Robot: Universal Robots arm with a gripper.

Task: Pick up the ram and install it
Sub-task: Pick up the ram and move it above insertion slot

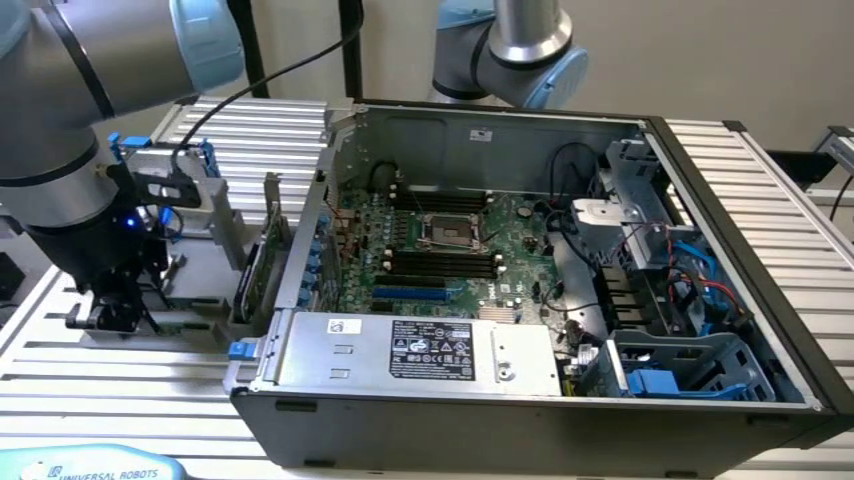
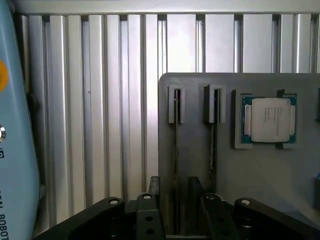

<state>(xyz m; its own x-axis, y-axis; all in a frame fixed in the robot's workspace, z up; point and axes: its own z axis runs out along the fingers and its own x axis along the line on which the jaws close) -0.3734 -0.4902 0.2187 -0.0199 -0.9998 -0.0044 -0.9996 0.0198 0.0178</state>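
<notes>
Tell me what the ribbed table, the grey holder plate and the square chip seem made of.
Ribbed table: likely aluminium, brushed silver, with long extruded grooves and soft reflections.
Grey holder plate: probably plastic, matte and uniform, no glare.
Square chip: dull silver metal lid on a green circuit board.

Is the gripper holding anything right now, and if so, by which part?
Nothing is held. The gripper is open over the gray holder, jaws apart with nothing clamped between them.
</notes>
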